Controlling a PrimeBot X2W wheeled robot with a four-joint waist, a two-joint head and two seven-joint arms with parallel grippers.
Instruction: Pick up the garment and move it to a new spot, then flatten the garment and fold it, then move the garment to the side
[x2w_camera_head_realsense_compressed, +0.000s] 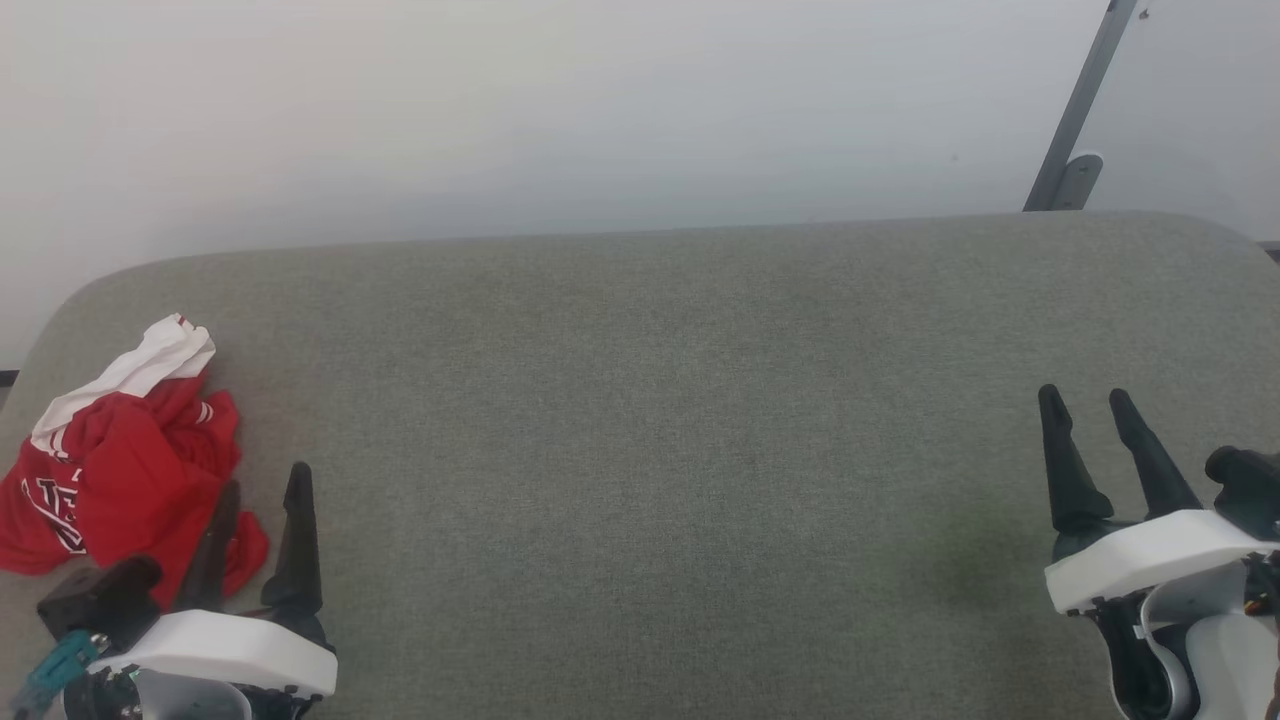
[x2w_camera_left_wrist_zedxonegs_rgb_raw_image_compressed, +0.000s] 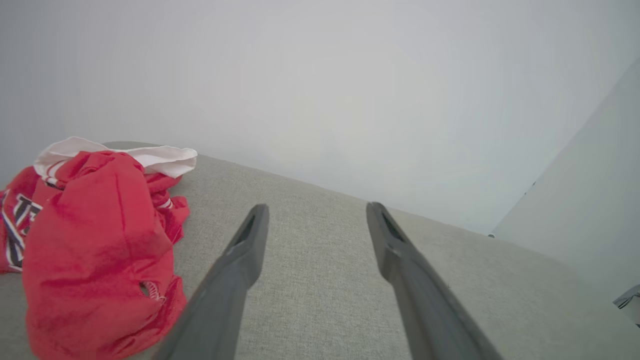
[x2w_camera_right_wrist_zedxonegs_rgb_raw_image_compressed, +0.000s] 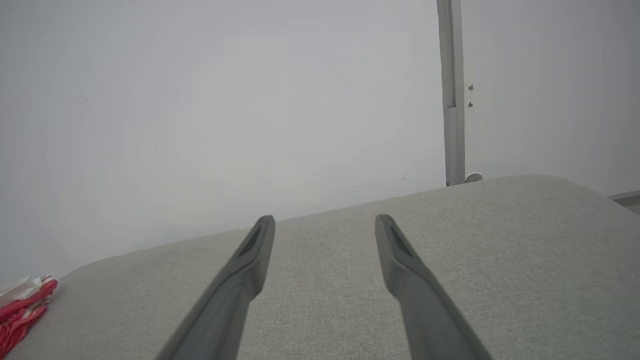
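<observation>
The garment lies crumpled in a heap at the far left of the grey padded surface, red with a white sleeve on top and dark lettering at its left edge. My left gripper stands open at the heap's right edge, empty; its left finger overlaps the red cloth in the head view. In the left wrist view the garment sits left of the open left gripper. My right gripper stands open and empty at the lower right, far from the cloth. The right wrist view has the right gripper over bare fabric and a corner of the garment.
The grey fabric surface has rounded far corners and ends at a pale wall. A grey metal bar leans against the wall at the back right.
</observation>
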